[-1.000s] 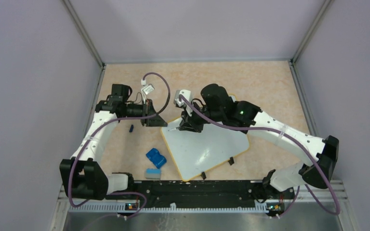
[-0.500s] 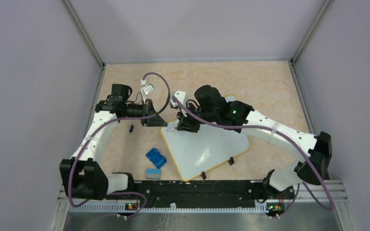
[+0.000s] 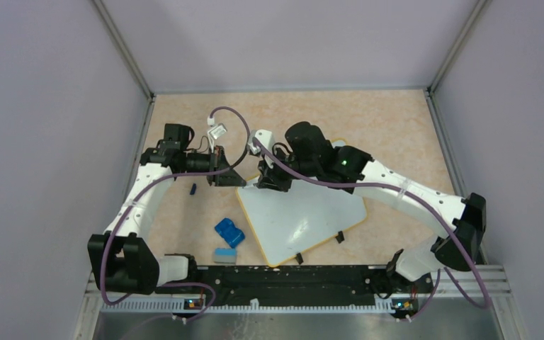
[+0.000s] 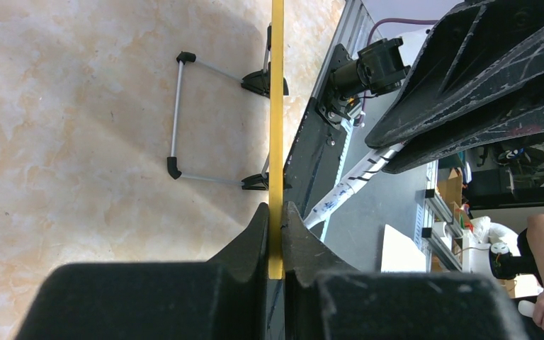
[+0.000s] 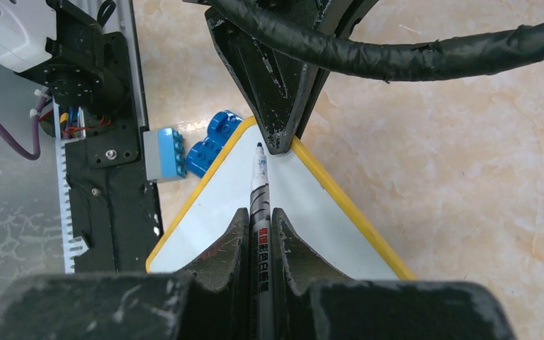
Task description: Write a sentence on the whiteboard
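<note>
The whiteboard, white with a yellow rim, is held up at a tilt over the table, two black clips on its near edge. My left gripper is shut on its far-left corner; in the left wrist view the yellow rim runs edge-on between the pinching jaws of the left gripper. My right gripper is shut on a grey marker. The marker's tip sits at that same corner, just short of the left fingers. No sentence shows on the board.
A blue block and a pale blue block lie left of the board, by the black base rail. A small dark cap lies under the left arm. Grey walls close in three sides.
My right arm has shifted a little left and away, carrying the marker toward the board's far-left corner. The left arm and the board have not moved.
</note>
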